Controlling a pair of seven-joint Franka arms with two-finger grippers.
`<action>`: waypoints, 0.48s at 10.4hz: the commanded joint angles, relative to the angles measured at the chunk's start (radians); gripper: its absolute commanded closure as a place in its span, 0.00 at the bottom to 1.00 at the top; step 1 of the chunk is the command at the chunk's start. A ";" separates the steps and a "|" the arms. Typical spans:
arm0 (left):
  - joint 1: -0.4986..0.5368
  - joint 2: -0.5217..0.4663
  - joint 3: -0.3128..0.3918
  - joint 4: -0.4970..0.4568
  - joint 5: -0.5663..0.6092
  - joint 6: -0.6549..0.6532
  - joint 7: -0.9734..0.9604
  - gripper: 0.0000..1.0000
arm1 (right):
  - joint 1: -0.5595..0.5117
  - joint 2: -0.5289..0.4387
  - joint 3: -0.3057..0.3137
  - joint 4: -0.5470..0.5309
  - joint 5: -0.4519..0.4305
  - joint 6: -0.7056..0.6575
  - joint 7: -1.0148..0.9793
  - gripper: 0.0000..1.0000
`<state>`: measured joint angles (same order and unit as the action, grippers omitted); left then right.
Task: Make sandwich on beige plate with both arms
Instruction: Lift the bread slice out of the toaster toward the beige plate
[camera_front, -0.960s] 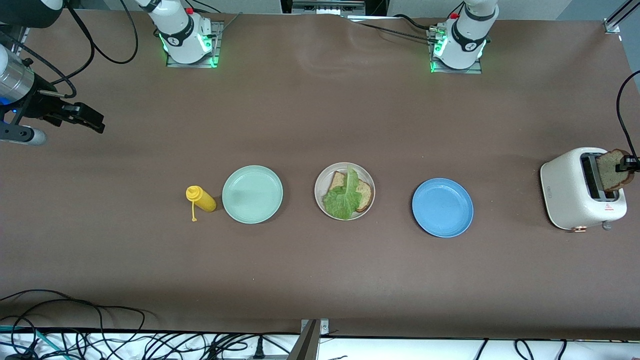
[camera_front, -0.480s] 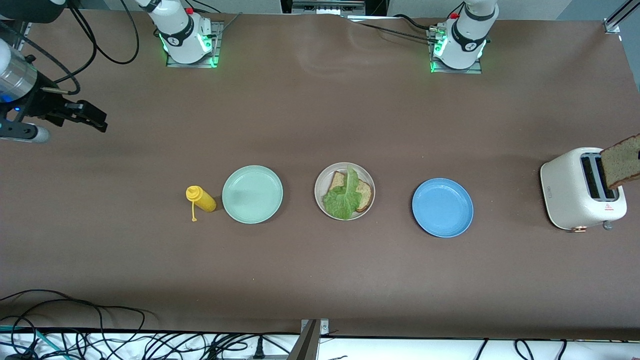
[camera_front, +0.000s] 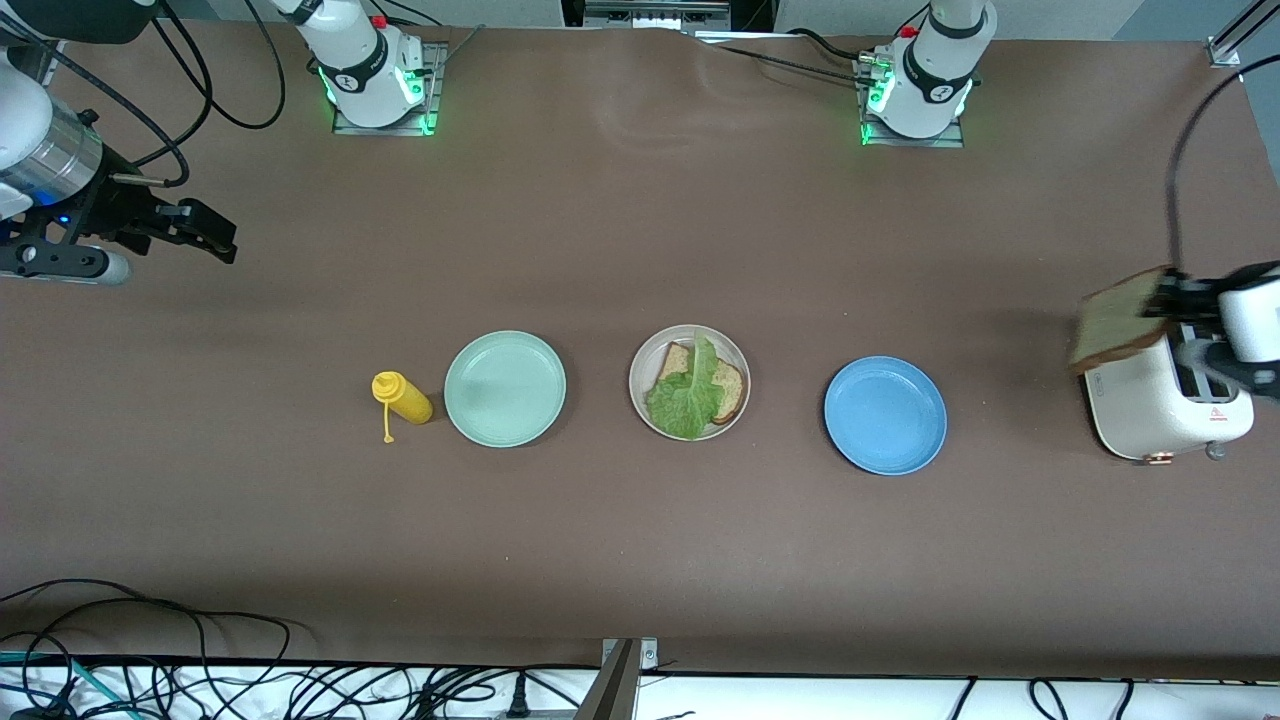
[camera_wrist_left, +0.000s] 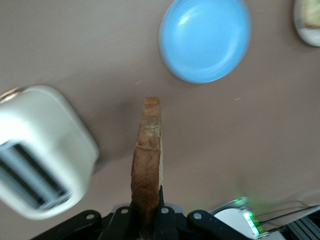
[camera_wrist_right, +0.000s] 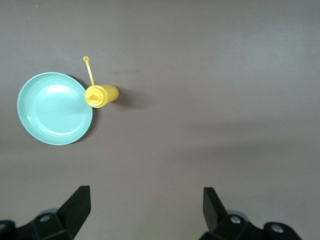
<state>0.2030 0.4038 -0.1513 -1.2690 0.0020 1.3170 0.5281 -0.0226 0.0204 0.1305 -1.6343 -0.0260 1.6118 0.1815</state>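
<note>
Second bread slice (camera_front: 1115, 330), now lifted clear of the toaster (camera_front: 1165, 405) at the frame's right edge, pinched in the left gripper (camera_front: 1165, 298) and ready for the beige plate (camera_front: 737, 400); right gripper (camera_front: 205, 238), upper left, hangs wide open and empty.

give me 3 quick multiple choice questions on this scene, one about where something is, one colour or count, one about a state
1. What is the slice in the left tool over?
A. the blue plate
B. the toaster
C. the mustard bottle

2. How many plates are on the table?
A. two
B. three
C. four

3. How is the right tool set?
A. open and empty
B. shut on lettuce
C. shut on the bottle

Answers:
1. B: in the front view the slice hangs over the edge of the toaster, clear of its slots.
2. B: a mint plate, a beige plate and a blue plate stand in a row.
3. A: its wrist view shows the fingers wide apart with only bare table between them.
</note>
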 joint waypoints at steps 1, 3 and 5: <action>-0.049 0.061 -0.002 0.002 -0.170 -0.012 -0.017 1.00 | -0.005 0.018 0.000 0.019 0.040 -0.001 -0.014 0.00; -0.082 0.162 -0.002 -0.004 -0.392 -0.012 -0.056 1.00 | -0.005 0.018 -0.002 0.019 0.032 0.000 -0.014 0.00; -0.138 0.234 -0.002 -0.004 -0.517 0.002 -0.053 1.00 | -0.005 0.018 -0.002 0.020 0.035 0.002 -0.013 0.00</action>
<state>0.0989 0.5840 -0.1590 -1.3004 -0.4425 1.3204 0.4819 -0.0241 0.0331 0.1293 -1.6336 -0.0064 1.6171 0.1815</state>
